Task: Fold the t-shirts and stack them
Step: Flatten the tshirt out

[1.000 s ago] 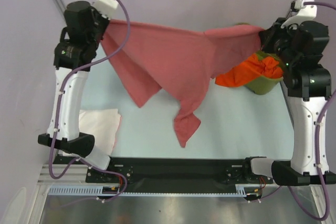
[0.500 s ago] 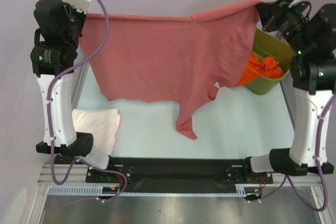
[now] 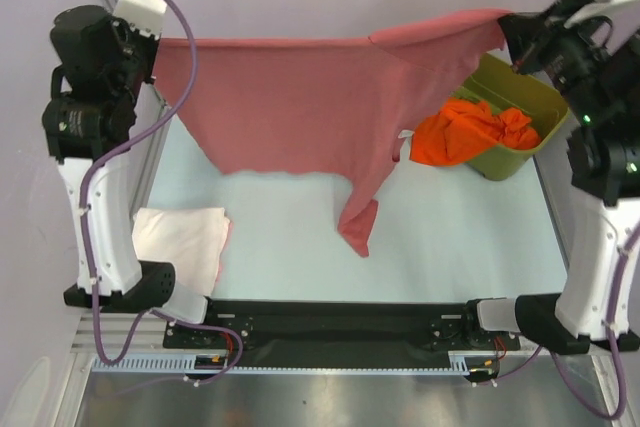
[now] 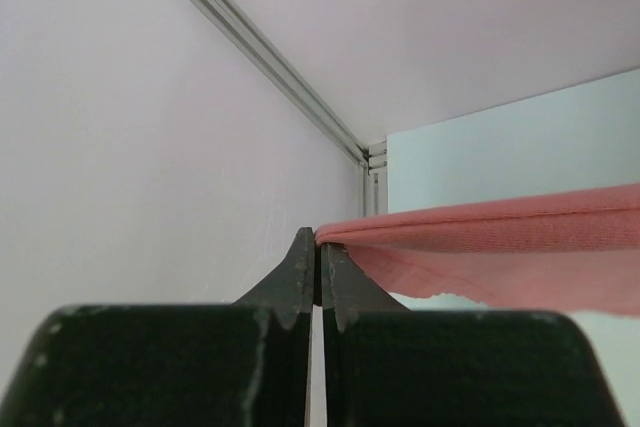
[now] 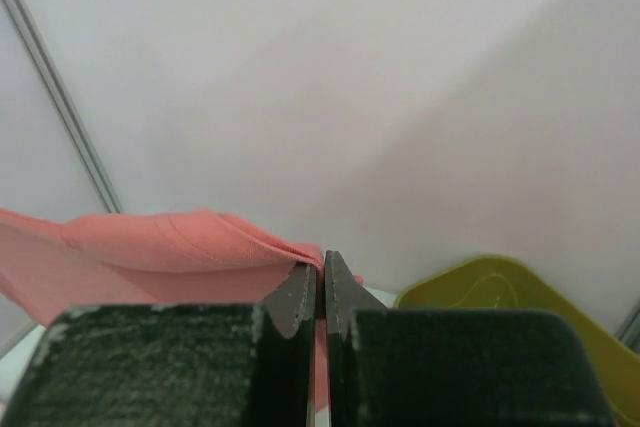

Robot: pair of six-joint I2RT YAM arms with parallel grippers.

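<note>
High and wide apart, left end effector (image 3: 157, 42) and right end effector (image 3: 508, 20), both pinched tight on the salmon-red t-shirt (image 3: 300, 97).

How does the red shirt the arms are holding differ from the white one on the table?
The salmon-red shirt hangs spread out in the air, pinched by the left gripper and right gripper; the white shirt lies folded on the table. The salmon-red shirt spans far wider. Both are plain cloth.
</note>
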